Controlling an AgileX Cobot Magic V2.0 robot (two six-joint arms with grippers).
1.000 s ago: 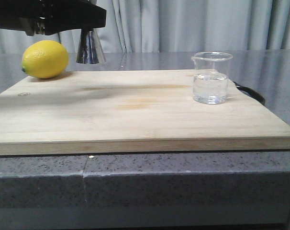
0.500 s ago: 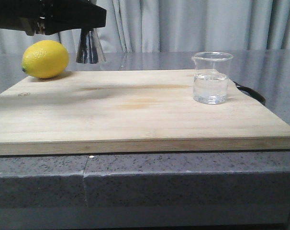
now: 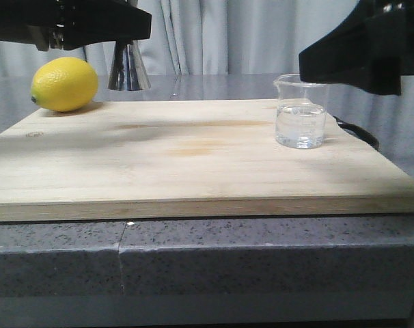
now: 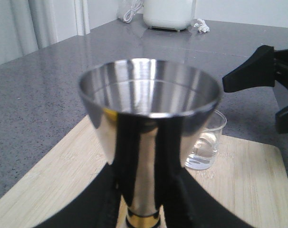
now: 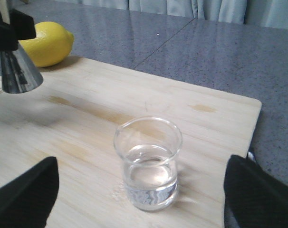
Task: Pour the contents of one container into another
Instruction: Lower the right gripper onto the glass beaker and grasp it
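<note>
My right pincer [image 5: 137, 199], fingers spread wide, faces the small clear glass beaker [image 5: 148, 163] standing upright on the pale wooden board [image 5: 87, 118], while my left pincer [image 4: 143, 202] clamps the shiny steel jigger [image 4: 148, 123].

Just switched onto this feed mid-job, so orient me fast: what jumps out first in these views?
The steel jigger fills the left wrist view, clamped at its waist by the left gripper and held above the cutting board. The glass beaker, partly filled with clear liquid, stands on the board's right side in front of the open right gripper's fingers. A yellow lemon sits at the far left.
</note>
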